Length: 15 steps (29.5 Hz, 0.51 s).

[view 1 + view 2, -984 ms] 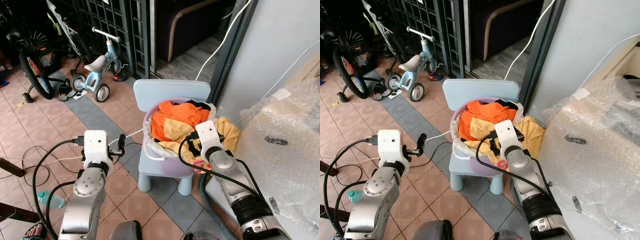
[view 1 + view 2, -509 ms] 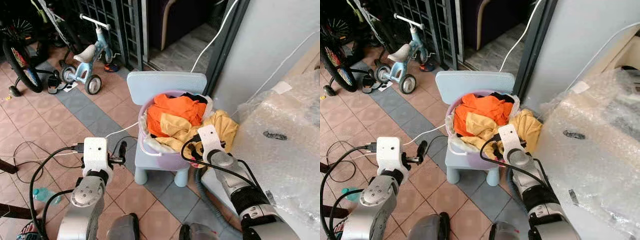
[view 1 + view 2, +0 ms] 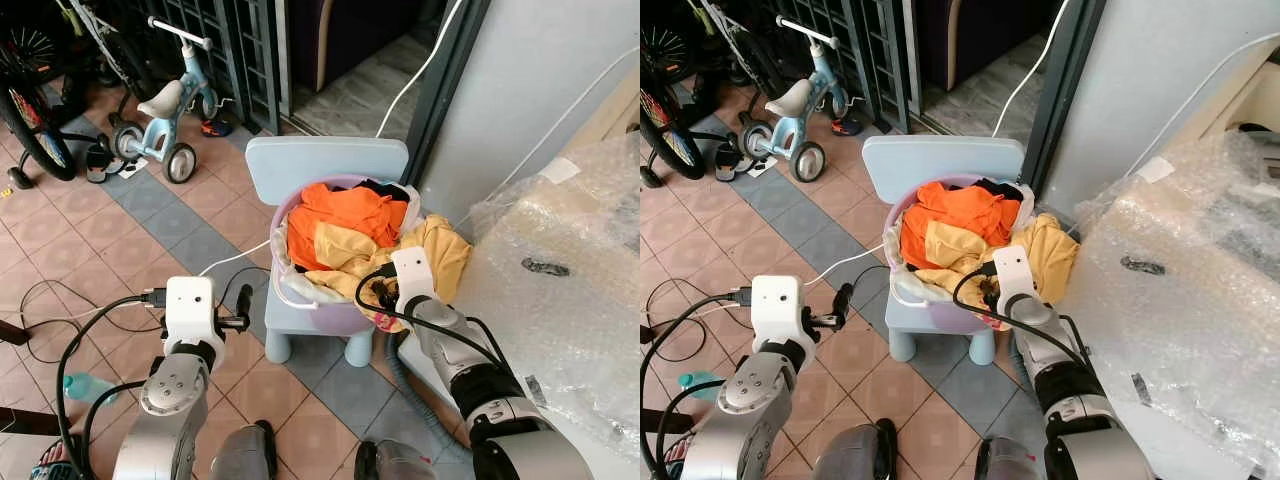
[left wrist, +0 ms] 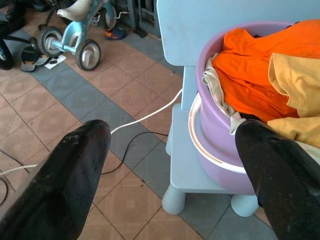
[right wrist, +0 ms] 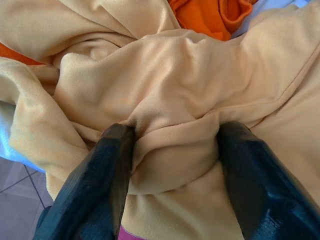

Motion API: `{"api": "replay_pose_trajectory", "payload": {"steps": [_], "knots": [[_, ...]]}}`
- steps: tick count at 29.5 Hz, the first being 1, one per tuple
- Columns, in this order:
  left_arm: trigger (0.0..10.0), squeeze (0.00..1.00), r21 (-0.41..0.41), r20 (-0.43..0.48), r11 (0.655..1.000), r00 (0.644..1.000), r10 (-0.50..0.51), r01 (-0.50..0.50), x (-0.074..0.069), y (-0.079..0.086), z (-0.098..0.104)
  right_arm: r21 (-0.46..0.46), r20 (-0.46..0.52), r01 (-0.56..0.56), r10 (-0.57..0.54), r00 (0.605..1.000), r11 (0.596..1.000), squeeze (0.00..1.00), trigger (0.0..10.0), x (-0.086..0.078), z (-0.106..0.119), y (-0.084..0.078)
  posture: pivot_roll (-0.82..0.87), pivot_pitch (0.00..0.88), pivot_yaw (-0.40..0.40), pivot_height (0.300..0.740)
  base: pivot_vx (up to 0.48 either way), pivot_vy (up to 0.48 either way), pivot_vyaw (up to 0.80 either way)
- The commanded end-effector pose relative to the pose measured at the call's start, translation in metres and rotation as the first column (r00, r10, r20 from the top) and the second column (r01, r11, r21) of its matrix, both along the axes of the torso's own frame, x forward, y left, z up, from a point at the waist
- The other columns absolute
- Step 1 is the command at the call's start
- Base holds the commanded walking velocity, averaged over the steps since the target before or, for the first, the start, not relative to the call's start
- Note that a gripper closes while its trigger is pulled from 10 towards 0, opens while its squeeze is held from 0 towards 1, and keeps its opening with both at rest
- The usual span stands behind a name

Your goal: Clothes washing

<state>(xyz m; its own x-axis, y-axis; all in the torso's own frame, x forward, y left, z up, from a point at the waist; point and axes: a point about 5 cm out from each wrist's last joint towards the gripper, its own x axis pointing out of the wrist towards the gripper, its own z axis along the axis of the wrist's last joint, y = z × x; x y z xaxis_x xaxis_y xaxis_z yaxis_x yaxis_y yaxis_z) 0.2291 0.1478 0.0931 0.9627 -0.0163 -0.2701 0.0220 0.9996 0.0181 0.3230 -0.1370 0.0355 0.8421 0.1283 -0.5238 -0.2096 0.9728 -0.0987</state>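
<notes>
- Right hand (image 5: 170, 165) is digging into the yellow garment (image 5: 165, 90), fingers pinching a fold of it.
- Purple laundry basket (image 3: 340, 318), piled with orange clothes (image 3: 345, 215), is sitting on the small blue chair (image 3: 325, 165).
- Left hand (image 4: 165, 185) is hanging released over the tiled floor (image 3: 150, 225), left of the chair.

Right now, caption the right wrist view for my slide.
Right gripper pressed into soft yellow fabric garment, a fold bunched between its black fingers, orange cloth beyond.

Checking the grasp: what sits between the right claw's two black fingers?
A bunched fold of the soft yellow cloth garment, pressed by both fingers, in the right wrist view.
</notes>
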Motion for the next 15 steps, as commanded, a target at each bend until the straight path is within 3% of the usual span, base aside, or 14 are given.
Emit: {"api": "replay_pose_trajectory", "payload": {"steps": [1, 8, 15], "knots": [[10.0, 0.0, 0.017, -0.006, 1.0, 1.0, 0.014, -0.014, 0.0, 0.004, -0.001, 0.018, -0.002, 0.003, -0.003, 1.0, 1.0, 0.0, 0.0, 0.001, 0.0, 0.001, 0.07, 0.163, -0.006, 0.74, 0.0, 0.0, 0.0], [10.0, 0.0, 0.036, 0.01, 0.999, 1.0, 0.017, -0.017, 0.005, 0.004, 0.003, 0.032, 0.067, 0.005, -0.007, 0.998, 0.999, 0.0, 0.0, 0.01, 0.011, 0.004, 0.07, 0.164, -0.001, 0.74, 0.0, 0.0, 0.0], [10.0, 0.0, 0.02, 0.024, 0.999, 0.999, 0.026, -0.026, 0.011, -0.001, 0.003, 0.056, 0.052, -0.018, 0.015, 0.999, 0.998, 0.0, 0.0, 0.01, 0.009, 0.009, 0.06, 0.144, -0.018, 0.74, 0.0, 0.0, 0.0]]}}
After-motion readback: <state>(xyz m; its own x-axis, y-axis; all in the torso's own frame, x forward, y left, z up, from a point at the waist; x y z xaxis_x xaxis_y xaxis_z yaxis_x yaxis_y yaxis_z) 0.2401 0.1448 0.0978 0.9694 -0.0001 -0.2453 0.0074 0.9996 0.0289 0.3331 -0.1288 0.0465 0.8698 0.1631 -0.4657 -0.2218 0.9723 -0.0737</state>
